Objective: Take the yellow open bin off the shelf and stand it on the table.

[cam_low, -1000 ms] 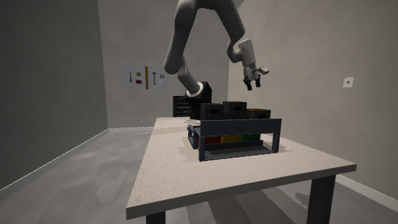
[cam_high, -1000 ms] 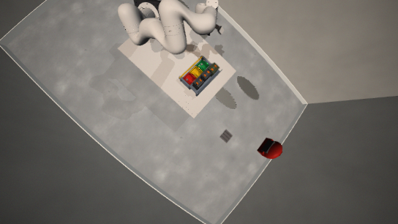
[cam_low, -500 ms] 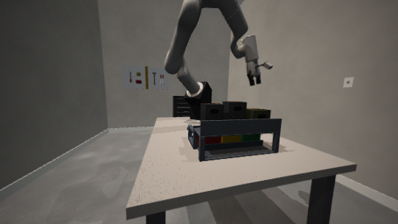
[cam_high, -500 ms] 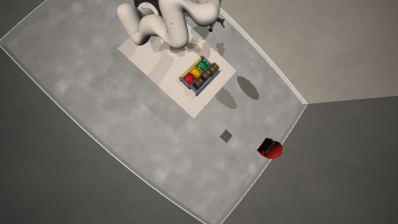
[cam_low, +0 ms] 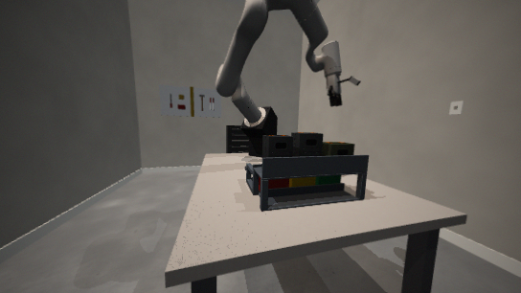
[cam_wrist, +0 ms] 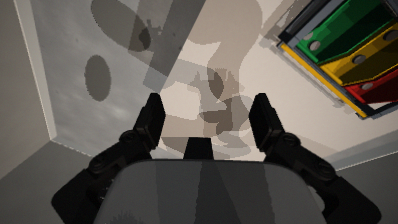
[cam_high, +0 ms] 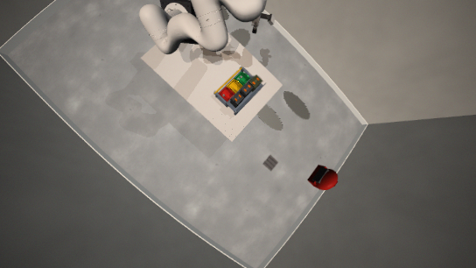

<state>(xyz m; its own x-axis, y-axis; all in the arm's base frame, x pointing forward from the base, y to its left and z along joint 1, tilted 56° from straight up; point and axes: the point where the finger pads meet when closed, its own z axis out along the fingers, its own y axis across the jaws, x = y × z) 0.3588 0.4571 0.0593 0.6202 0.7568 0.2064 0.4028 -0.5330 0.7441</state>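
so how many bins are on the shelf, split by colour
red bin: 1
yellow bin: 1
green bin: 1
dark bins with orange parts, e.g.: 3
total: 6 bins, all on the shelf; none is between the fingers

No readable text, labels, brands or numbers anywhere. Pale rectangular wall board [cam_low: 191,101] behind table's far edge carries red, yellow and dark tool-like marks only; no letters legible. Small white wall plate [cam_low: 456,107]: blank.
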